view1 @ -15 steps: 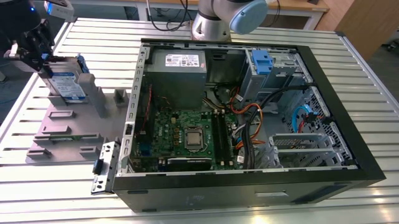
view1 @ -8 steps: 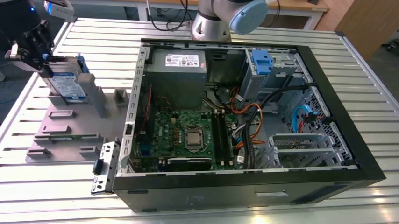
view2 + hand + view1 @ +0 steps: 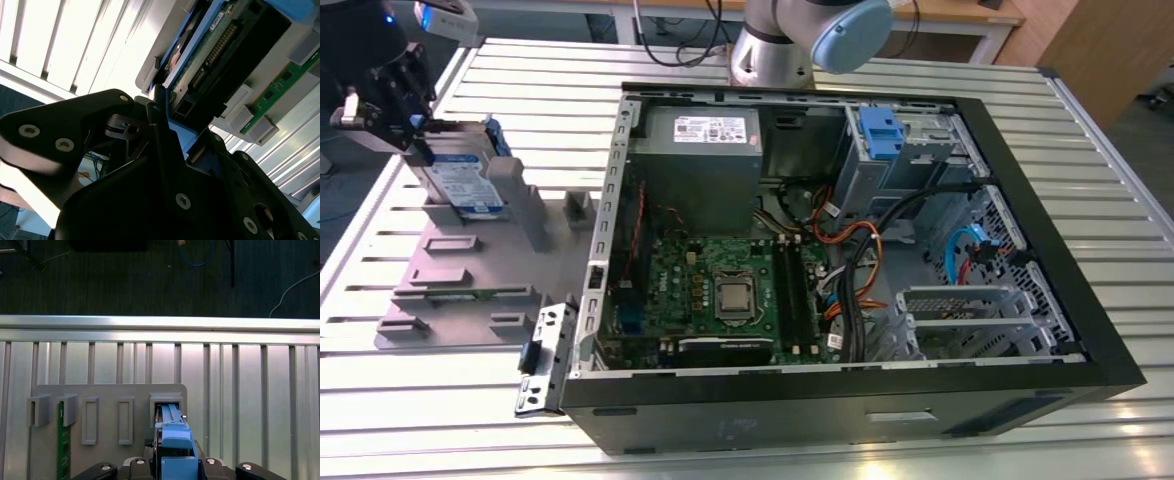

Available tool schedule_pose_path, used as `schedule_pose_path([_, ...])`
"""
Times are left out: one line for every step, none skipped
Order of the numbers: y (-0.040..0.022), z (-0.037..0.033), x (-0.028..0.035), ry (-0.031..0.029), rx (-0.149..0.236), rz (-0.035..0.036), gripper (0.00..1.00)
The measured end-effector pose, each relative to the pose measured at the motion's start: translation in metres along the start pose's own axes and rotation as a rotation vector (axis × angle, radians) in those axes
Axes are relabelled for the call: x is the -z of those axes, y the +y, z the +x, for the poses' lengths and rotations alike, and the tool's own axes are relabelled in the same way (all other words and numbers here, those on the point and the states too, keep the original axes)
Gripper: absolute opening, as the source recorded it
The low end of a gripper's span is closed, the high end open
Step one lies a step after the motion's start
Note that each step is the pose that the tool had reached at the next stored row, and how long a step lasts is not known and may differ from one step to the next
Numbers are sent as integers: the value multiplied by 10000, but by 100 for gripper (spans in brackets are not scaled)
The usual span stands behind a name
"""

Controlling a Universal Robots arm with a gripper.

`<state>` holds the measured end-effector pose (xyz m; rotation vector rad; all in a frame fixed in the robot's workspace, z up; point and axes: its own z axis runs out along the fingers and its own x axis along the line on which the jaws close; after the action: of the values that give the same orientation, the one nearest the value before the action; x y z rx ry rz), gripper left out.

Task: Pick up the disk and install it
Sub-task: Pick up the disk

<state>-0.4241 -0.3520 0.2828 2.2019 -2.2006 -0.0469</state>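
Exterior view: gripper [image 3: 424,148] clamped the disk [image 3: 464,182], which stood upright in grey holder [image 3: 467,292]; risk: tilted pull cd jam it in slot

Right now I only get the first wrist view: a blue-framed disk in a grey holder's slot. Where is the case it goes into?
Observer: The open case lies on the table, to the exterior view's right of the holder.
Reviewer: How is the disk sitting?
Observer: The disk stands on edge in the holder, with its labelled face showing in the exterior view.
Reviewer: And the gripper?
Observer: The gripper sits above the disk, at its top edge.
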Motion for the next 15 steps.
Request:
schedule_pose_path([0,0,1,0,0,0,37])
schedule_pose_path([0,0,4,1,0,0,37])
schedule_pose_path([0,0,7,1,0,-1,37])
schedule_pose_path([1,0,9,1,0,-1,37])
schedule_pose_path([1,0,10,1,0,-1,37])
schedule_pose_path([1,0,13,1,0,-1,37])
schedule_pose_path([1,0,15,1,0,-1,37])
schedule_pose_path([1,0,18,1,0,-2,37])
schedule_pose_path([1,0,20,0,0,-1,37])
schedule_pose_path([1,0,28,1,0,0,37])
schedule_pose_path([1,0,30,0,0,0,37])
schedule_pose_path([2,0,32,1,0,-2,37])
schedule_pose_path([2,0,33,1,0,-2,37])
schedule_pose_path([2,0,36,1,0,-2,37])
schedule_pose_path([2,0,37,1,0,-2,37])
